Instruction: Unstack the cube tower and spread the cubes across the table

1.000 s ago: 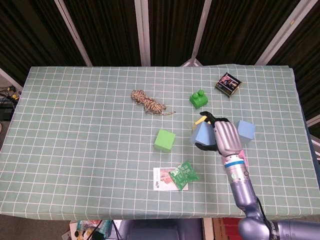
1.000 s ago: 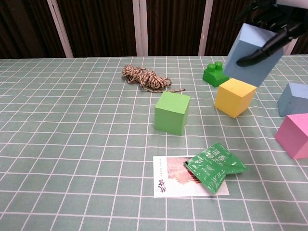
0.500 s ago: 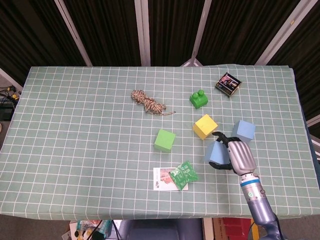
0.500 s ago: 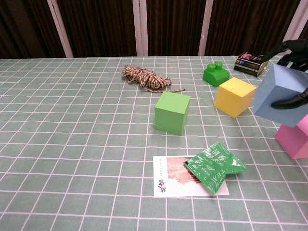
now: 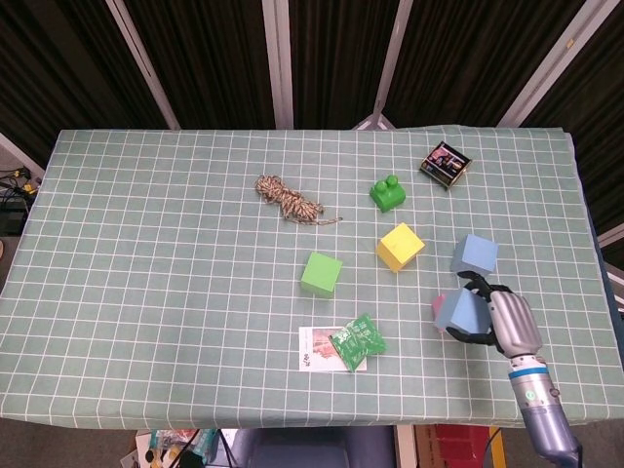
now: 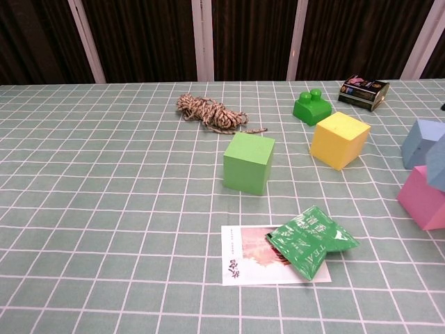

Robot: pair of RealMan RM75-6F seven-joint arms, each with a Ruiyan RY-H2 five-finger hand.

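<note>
My right hand grips a light blue cube near the table's front right, just over a pink cube that peeks out at its left. In the chest view the held blue cube shows only at the right edge, above the pink cube. A second light blue cube lies just behind them. A yellow cube and a green cube stand apart near the table's middle. My left hand appears in neither view.
A green toy brick and a small dark box lie at the back right, with a rope bundle behind the green cube. A green snack packet lies on a card near the front edge.
My right hand has carried the light blue cube from above the yellow cube to the right and toward the front, ending over the pink cube. The yellow cube now stands uncovered.
</note>
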